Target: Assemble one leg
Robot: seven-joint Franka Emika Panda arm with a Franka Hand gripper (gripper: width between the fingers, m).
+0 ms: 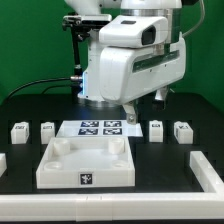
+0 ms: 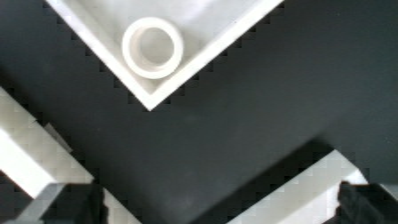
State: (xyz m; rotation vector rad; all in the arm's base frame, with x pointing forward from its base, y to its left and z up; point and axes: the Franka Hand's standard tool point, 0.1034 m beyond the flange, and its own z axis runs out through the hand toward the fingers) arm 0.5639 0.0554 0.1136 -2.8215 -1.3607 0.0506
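Four small white legs with tags stand in a row on the black table: two at the exterior view's left (image 1: 19, 129) (image 1: 47, 128) and two at its right (image 1: 155, 129) (image 1: 182, 130). The large white tray (image 1: 85, 165) with round corner sockets lies in front of them. My gripper (image 1: 128, 114) hangs over the table to the right of the tray, near a white rail. In the wrist view the gripper (image 2: 214, 205) is open and empty, its dark fingertips (image 2: 63, 205) far apart. One tray corner with a round socket (image 2: 151, 48) shows ahead of it. No leg shows in the wrist view.
A white rail (image 1: 205, 170) lies at the exterior view's right front and another white piece (image 1: 2, 160) at the left edge. A black cable runs behind the arm base. White bands (image 2: 267, 185) cross the wrist view near the fingers.
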